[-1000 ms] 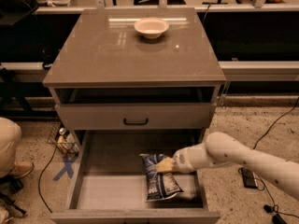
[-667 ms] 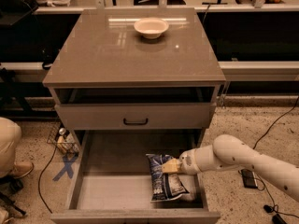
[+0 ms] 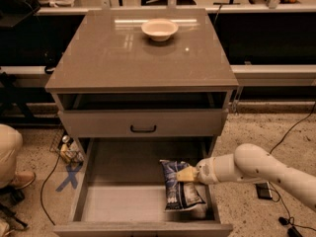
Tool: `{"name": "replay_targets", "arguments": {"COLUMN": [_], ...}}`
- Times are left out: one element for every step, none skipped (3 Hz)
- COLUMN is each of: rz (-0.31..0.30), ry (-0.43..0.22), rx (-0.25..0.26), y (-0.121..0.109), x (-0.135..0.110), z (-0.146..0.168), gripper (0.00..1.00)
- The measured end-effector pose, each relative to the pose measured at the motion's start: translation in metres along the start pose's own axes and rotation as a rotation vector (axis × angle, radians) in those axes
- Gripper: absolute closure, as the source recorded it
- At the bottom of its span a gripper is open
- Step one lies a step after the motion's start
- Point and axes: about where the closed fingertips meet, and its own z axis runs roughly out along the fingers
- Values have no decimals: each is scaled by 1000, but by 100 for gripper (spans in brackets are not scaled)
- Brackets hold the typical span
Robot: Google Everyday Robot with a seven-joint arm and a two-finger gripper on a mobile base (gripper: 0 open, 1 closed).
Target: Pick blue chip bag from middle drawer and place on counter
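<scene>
The blue chip bag [image 3: 180, 191] hangs tilted at the right side of the open middle drawer [image 3: 123, 201], its lower end above the drawer floor. My gripper [image 3: 185, 174] reaches in from the right on a white arm [image 3: 256, 169]. Its pale fingers are closed on the bag's upper right edge. The counter [image 3: 133, 58] is the glossy grey-brown top of the cabinet, above and behind the gripper.
A white bowl [image 3: 159, 28] sits at the back middle of the counter. A shut drawer front with a black handle [image 3: 143, 128] overhangs the open drawer. A person's leg [image 3: 9, 149] is at the left. Cables and a dark flat object [image 3: 264, 190] lie on the floor.
The gripper and bag have shifted a little to the right, and the bag has kept much the same tilt in the gripper's hold.
</scene>
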Motion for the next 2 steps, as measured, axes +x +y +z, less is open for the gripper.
{"name": "replay_targets", "arguments": {"rz": [-45, -99], "ry": [-108, -222], "rx": [48, 103], "y": [14, 30], "x": [-9, -20], "z": [-59, -123], "gripper": [100, 100]}}
